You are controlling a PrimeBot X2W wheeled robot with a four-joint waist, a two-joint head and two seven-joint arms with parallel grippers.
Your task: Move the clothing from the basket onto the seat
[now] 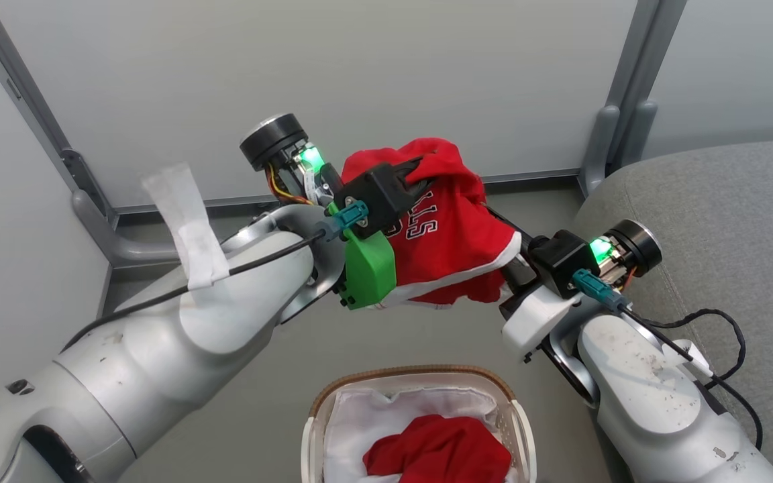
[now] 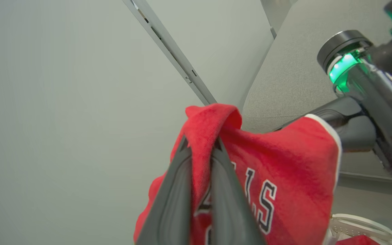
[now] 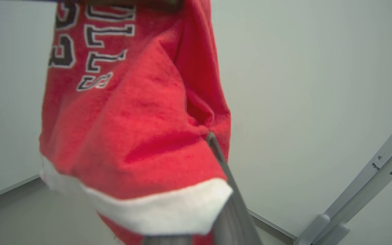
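A red jersey [image 1: 450,241] with white trim and dark lettering hangs in the air above the floor, between my two arms. My left gripper [image 1: 427,168] is shut on a bunched fold at its top; the left wrist view shows both fingers [image 2: 179,190] pinching the red cloth [image 2: 284,177]. My right gripper [image 1: 504,228] reaches into the white hem from the right. In the right wrist view the jersey [image 3: 131,136] drapes over one finger and the other finger [image 3: 225,173] presses against it. A second red garment [image 1: 437,449] lies in the basket [image 1: 413,371] below. The grey seat [image 1: 729,221] is at the right.
Pale wall panels with grey frame posts [image 1: 618,121] stand behind the arms. A grey floor strip [image 1: 333,349] lies between wall and basket. A white tape strip [image 1: 185,228] hangs off my left forearm. A black cable [image 1: 722,329] loops beside my right arm over the seat.
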